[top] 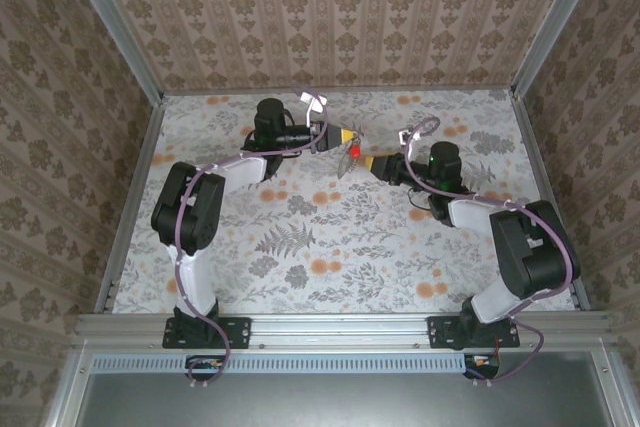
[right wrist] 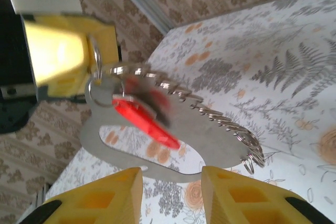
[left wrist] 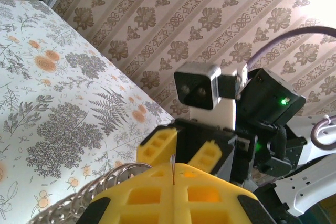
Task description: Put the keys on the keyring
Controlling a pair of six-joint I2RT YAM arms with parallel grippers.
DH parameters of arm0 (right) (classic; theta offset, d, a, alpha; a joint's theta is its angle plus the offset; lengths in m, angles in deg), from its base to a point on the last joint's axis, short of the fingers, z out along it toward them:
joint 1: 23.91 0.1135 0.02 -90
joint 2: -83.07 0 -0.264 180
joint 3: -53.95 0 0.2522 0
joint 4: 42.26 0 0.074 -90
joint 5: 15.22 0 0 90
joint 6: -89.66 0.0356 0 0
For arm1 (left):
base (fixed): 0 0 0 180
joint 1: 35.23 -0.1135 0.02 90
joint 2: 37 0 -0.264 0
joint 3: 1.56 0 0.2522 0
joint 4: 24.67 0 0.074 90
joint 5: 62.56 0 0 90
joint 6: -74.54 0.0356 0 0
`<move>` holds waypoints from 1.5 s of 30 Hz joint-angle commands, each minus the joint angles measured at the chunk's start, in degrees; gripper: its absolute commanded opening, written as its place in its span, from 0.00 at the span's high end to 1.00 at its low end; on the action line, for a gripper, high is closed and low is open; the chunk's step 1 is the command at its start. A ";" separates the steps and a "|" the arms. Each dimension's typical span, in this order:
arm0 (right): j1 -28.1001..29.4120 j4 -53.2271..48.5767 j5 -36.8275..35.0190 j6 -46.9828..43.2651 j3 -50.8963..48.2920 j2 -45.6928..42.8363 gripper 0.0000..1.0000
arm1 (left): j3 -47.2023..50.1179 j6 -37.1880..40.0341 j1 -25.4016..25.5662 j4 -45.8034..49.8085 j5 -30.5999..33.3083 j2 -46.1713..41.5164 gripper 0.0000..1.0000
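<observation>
Before you: a tabletop covered in a pale print of grey ferns and orange blossoms; walls in brown damask wallpaper on three sides; an aluminium rail along your near edge.

Top camera sits high behind the arm bases, looking steeply down over the whole table. Left wrist camera, in close, faces three o'clock at the right arm. Right wrist camera faces nine o'clock, tight on the keyring. Both catch the table.
</observation>
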 commanded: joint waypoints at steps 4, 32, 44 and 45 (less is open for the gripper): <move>-0.63 1.57 -1.35 5.76 4.04 -3.12 0.64 | 0.77 -0.55 -0.12 -4.06 -0.72 -0.96 1.00; 3.15 4.54 -5.18 18.01 11.81 5.70 0.67 | 1.00 -6.37 -0.11 -12.57 0.07 2.31 1.00; 4.10 4.63 -3.71 17.76 13.50 6.81 0.71 | 0.91 -6.55 0.00 -12.83 -0.02 2.45 1.00; 4.16 4.71 -3.53 17.64 13.47 6.81 0.71 | 0.88 -6.57 0.02 -12.90 0.06 2.49 1.00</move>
